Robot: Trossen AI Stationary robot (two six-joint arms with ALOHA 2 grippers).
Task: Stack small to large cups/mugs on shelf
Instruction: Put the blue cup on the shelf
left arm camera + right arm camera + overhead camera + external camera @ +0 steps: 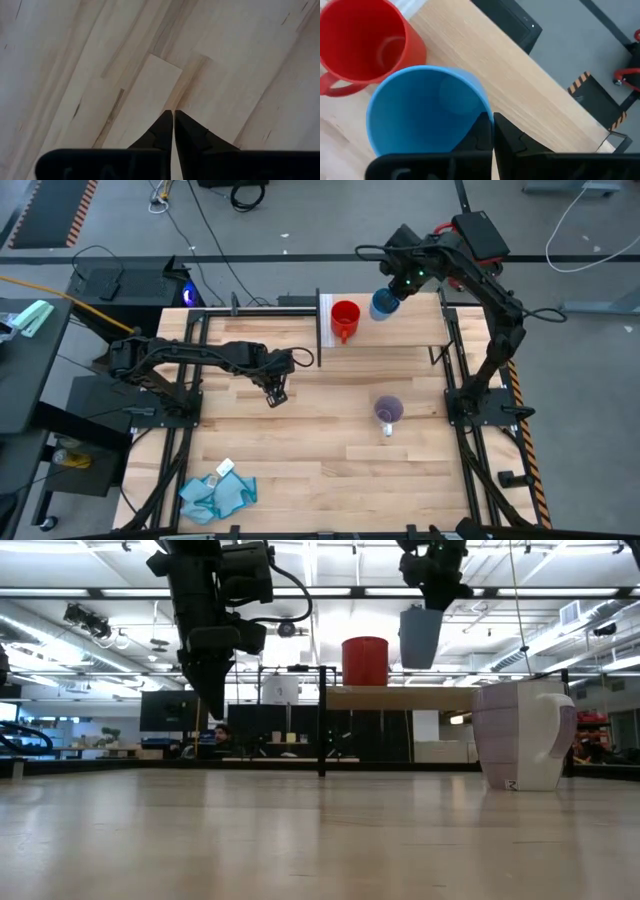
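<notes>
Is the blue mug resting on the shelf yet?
No: in the low view the blue mug hangs from the right pincer, its base clearly above the shelf where the red mug stands.

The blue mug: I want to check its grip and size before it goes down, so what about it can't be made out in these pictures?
- Blue mug handle: shown in no view; the right gripper covers part of the rim.
- Its underside and the shelf below: the right wrist view shows only the inside.
- Size against the red mug: it hangs in the air, so no fair comparison.
</notes>
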